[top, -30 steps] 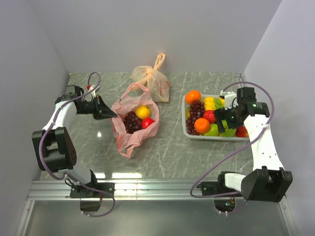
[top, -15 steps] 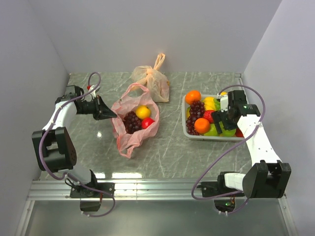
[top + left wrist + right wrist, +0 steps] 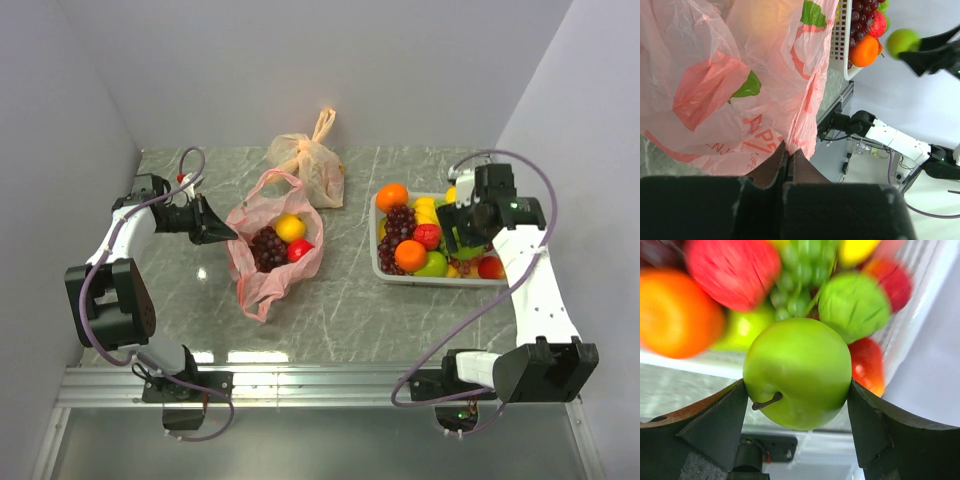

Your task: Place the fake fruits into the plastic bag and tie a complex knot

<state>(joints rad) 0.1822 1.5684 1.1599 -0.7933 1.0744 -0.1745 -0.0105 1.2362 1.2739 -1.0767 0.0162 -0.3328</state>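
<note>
3 fruits (image 3: 279,241) in bag (image 3: 258,290), 1 apple (image 3: 797,372) held

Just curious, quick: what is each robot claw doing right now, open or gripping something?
Left gripper: closed, pinching the plastic bag at its edge.
Right gripper: closed around a green apple.

Robotics lab test cell, plain pale walls (image 3: 300,60), marble-look tabletop (image 3: 350,300), aluminium mounting rail (image 3: 320,385) along near edge

Left arm (image 3: 122,232), right arm (image 3: 540,295): white links, black joint housings. 1 purple cable (image 3: 510,153) loops back from behind each tool. Left tool (image 3: 786,150) fingers black with white-chipped edges; right tool (image 3: 797,395) fingers dark with brownish inner faces.
</note>
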